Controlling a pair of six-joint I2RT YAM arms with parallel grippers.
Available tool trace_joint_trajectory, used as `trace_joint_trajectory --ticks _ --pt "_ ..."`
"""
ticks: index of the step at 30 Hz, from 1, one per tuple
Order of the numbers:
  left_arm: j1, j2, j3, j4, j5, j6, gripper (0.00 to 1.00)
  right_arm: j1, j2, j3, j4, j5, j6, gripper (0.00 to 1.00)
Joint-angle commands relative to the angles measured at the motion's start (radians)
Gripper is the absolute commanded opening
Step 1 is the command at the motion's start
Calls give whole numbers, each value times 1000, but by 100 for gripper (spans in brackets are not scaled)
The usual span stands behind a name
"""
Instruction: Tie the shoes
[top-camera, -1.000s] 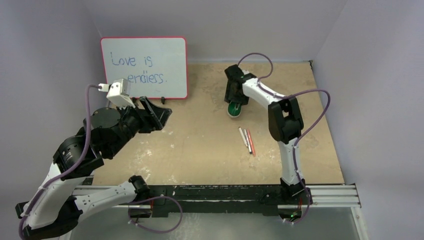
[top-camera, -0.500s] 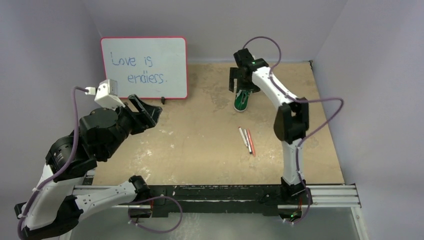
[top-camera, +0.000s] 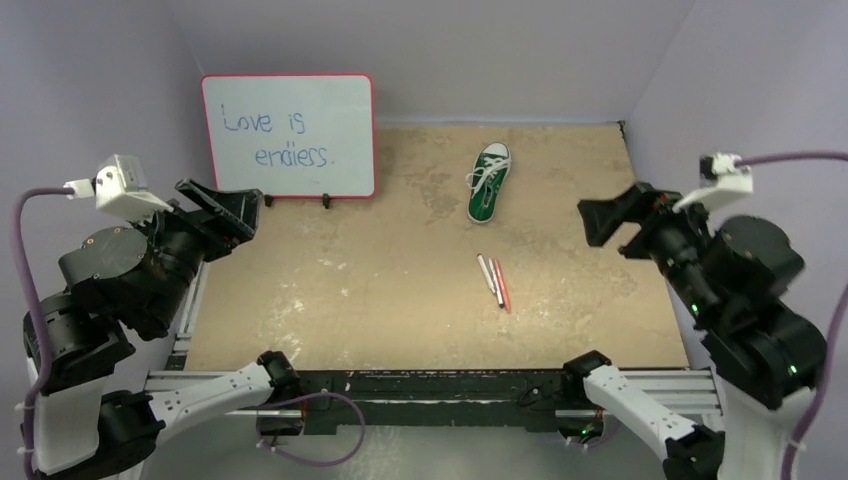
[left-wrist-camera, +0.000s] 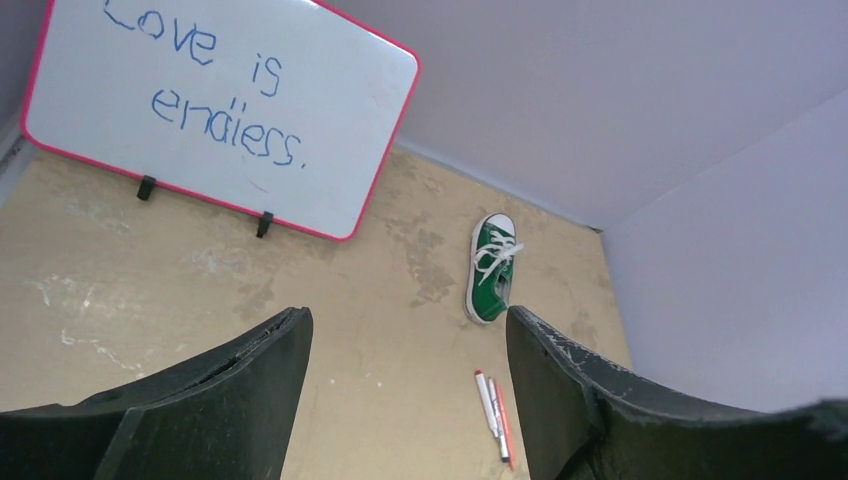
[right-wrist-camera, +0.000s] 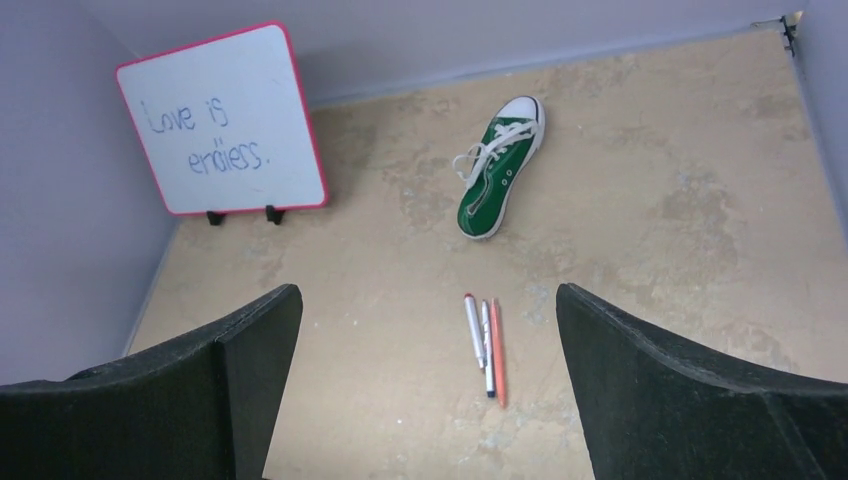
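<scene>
A small green sneaker (top-camera: 489, 183) with white laces and toe cap lies flat on the tan table at the back, right of centre, toe pointing away. Its laces lie loose across the top. It also shows in the left wrist view (left-wrist-camera: 492, 270) and the right wrist view (right-wrist-camera: 500, 165). My left gripper (top-camera: 250, 205) is open and empty, raised over the table's left side, far from the shoe; its jaws stand wide apart in the left wrist view (left-wrist-camera: 408, 320). My right gripper (top-camera: 598, 222) is open and empty, raised at the right side, its jaws also wide apart (right-wrist-camera: 428, 300).
Thin red and white pens (top-camera: 494, 282) lie together near the table's middle, in front of the shoe. A red-framed whiteboard (top-camera: 288, 135) reading "Love is endless." stands at the back left. Purple walls close in the table on three sides.
My right arm has left the shoe and pulled back, up and to the near right. The shoe now lies alone on the table. My left arm has drawn back to the left.
</scene>
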Motion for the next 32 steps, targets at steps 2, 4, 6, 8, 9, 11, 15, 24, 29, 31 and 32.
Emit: trace_joint_trajectory --ticks 2,4,6,8,9,11,15,24,29,31,32 --pt "2 98 85 -23 -40 126 71 -2 -10 -28 -168 28 74 99" --pt "2 111 98 -23 -25 134 71 -2 -37 -29 -177 11 92 99" --pt "2 119 100 -32 -11 124 71 -2 -56 -31 -168 -3 105 99" --pt "1 117 93 -38 -2 103 71 -2 -54 -22 -174 -15 102 99" --pt "2 113 84 -39 4 95 71 -2 -48 -15 -179 -20 102 99" --pt "2 102 67 -37 7 79 70 -2 -38 -4 -187 -27 101 99" --pt "1 80 35 -30 3 59 70 -2 -21 23 -181 -39 96 99" --pt "2 58 -18 -14 27 33 70 -2 26 69 -206 -51 78 99" --pt "2 80 -6 -20 30 54 69 -2 14 67 -196 -62 79 99" --pt "2 84 -3 -26 29 53 69 -2 19 81 -205 -48 86 99" --pt "1 83 -3 -26 30 52 69 -2 19 84 -203 -48 86 99"
